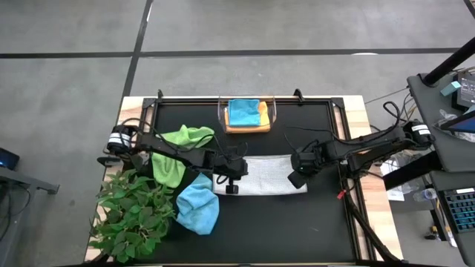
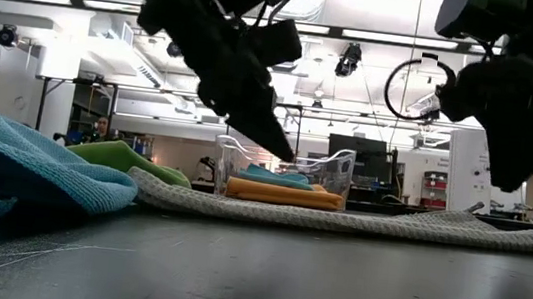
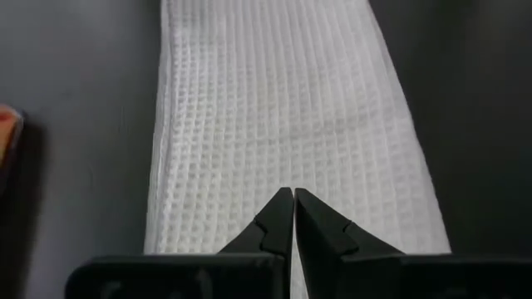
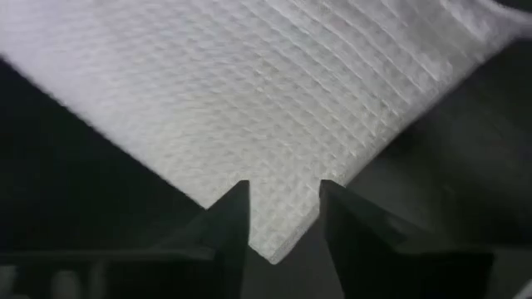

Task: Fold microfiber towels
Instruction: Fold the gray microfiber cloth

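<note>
**White waffle towel lying flat beneath both grippers**

On the black table point(image 1: 297, 215), the pale grey-white towel point(image 1: 260, 176) lies folded into a flat strip at centre. The left gripper point(image 1: 231, 187) sits at the strip's 9 o'clock end, jaws pressed together with nothing between them, tips just over the cloth. The right gripper point(image 1: 295, 178) hovers at the 3 o'clock end, jaws narrowly parted above a corner, holding nothing. The light blue towel point(image 1: 198, 210) lies crumpled at 8 o'clock, and the lime green towel point(image 1: 178, 152) at 10 o'clock.
</note>
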`<act>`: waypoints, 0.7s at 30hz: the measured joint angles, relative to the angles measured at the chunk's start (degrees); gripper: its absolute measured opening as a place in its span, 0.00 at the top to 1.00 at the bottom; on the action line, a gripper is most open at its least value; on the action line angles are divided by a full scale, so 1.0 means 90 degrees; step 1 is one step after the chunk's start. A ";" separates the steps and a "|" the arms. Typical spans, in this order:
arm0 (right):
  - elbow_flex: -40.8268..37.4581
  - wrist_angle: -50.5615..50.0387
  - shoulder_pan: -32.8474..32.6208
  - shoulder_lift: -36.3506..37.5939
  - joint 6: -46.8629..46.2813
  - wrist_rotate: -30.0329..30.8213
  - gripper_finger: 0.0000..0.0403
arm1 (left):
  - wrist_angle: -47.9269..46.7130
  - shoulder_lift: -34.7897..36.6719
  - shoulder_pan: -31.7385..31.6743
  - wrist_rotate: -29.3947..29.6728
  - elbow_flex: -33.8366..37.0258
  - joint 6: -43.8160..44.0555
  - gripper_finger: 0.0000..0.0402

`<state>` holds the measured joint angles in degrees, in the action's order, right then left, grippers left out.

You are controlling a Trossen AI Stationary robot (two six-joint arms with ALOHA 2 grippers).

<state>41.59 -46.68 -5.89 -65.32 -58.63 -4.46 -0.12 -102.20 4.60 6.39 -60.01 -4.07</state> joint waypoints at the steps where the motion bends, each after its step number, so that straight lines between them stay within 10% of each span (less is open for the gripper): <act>1: -0.0041 -0.0015 0.0000 0.0000 -0.0205 -0.0006 0.62 | 0.0160 -0.0021 0.0002 0.0000 0.0104 0.0075 1.00; 21: -0.1160 0.1032 0.0456 -0.0002 -0.0729 0.0140 0.34 | 0.0841 -0.0111 -0.0013 0.0505 0.0742 0.0251 1.00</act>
<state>31.15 -37.39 -1.79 -65.34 -65.19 -3.20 7.45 -103.20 4.48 10.94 -53.33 -1.80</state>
